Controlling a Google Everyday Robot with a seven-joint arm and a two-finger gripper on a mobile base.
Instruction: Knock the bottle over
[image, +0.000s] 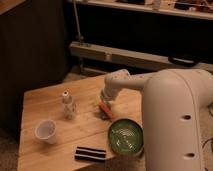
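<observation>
One bottle (68, 105) upright, one cup (46, 131), gripper (104, 109) near bottle.

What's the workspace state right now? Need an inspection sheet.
Surface: wooden table, dimly lit.
Job's things: bottle upright, untouched.
Clutter: white cup in front of the bottle to the picture's left; green bowl front right; black striped item near the front edge; orange thing at the gripper, unclear what.
Grippers: gripper low at the table, right of the bottle, apart from it.
Cables: nothing seen.
Surroundings: dark cabinet on the left, pale ledge behind.
</observation>
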